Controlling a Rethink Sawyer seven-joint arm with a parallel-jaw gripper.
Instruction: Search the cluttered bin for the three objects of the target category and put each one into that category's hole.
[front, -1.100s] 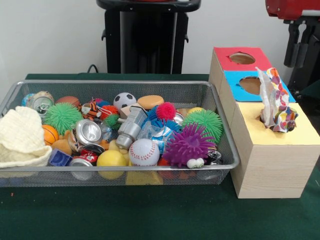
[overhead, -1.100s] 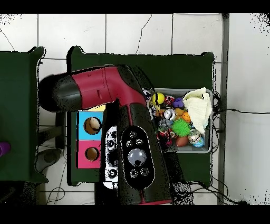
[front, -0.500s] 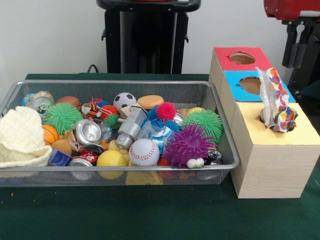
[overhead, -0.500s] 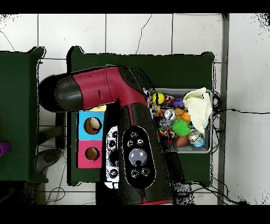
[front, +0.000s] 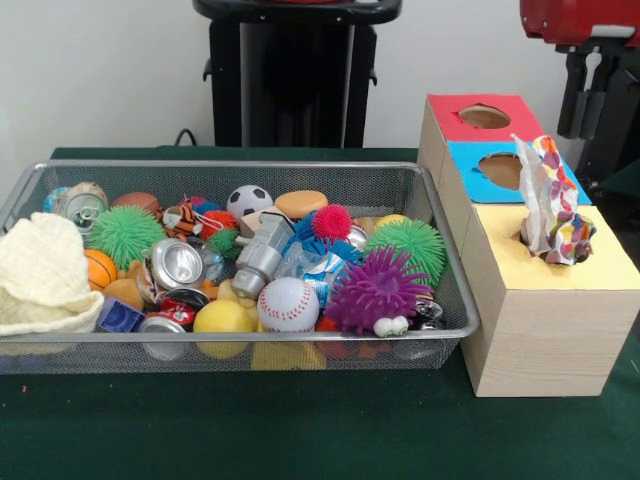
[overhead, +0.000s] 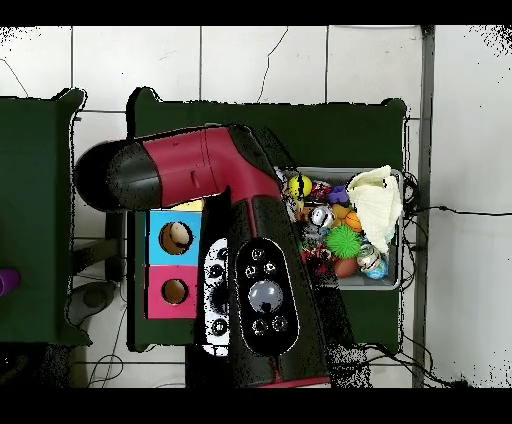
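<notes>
Front view: patterned cloth (front: 552, 215) in yellow hole

Your arm (overhead: 215, 215) is the only thing that moves across these frames. From overhead, its red upper link sits a little higher toward the picture's top than a second ago, with the black rounded end (overhead: 108, 178) slightly further from the left edge, and the link carrying the button panel (overhead: 264, 295) lies slightly further right and lower. In the front view, the red housing (front: 580, 20) at the top right corner now reaches further left along the top edge, and the black part (front: 582, 85) hanging beneath it also stands a little further left, above and behind the box's blue section (front: 515, 172).
</notes>
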